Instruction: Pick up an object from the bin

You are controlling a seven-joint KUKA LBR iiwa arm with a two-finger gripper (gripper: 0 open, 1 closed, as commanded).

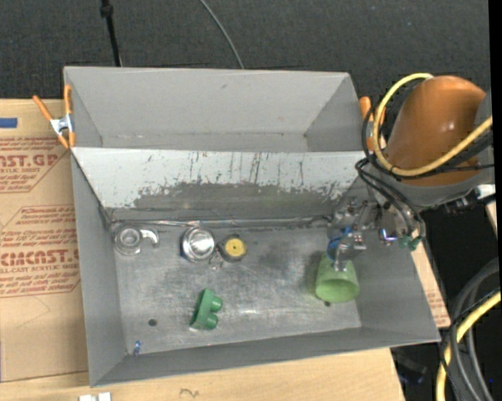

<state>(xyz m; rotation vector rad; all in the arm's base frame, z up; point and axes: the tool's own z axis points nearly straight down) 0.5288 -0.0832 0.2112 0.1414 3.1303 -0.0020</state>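
**Bin contents, with end effector at the pale green cup**

Container: grey metal bin (210, 114) with sloped walls and a scuffed, scratched floor. Clock directions below are read on the bin floor, with 12 o'clock at the far wall.

Item 1, task's thing: pale green plastic cup (336, 285), round. It sits at 3 o'clock on the floor, close to the right-hand wall and well apart from the other items.

Item 2: end effector (343, 251), a cluster of metal parts with blue fittings. It stands at the 12 o'clock edge of the pale green cup, right at the cup's top and appearing to touch it. Whether it is open, closed or gripping the cup cannot be told from this angle. The arm behind it carries a rounded orange cover (435, 129) ringed with yellow cables, at 2 o'clock outside the bin.

Item 3: clear, glass-like round cup (130, 240), at 10 o'clock, near the foot of the far wall.

Item 4: shiny silver metal cup (198, 243), at 11 o'clock, to the right of the clear one.

Item 5: small round disc (234, 249) with a yellow centre and a dark rim, at 12 o'clock, just beside the silver cup.

Item 6: small dark green plastic piece (208, 310), lumpy in outline, at 7 o'clock, lying alone on the open floor.

Item 7: tiny blue object (137, 347), in the 8 o'clock corner, too small to identify.
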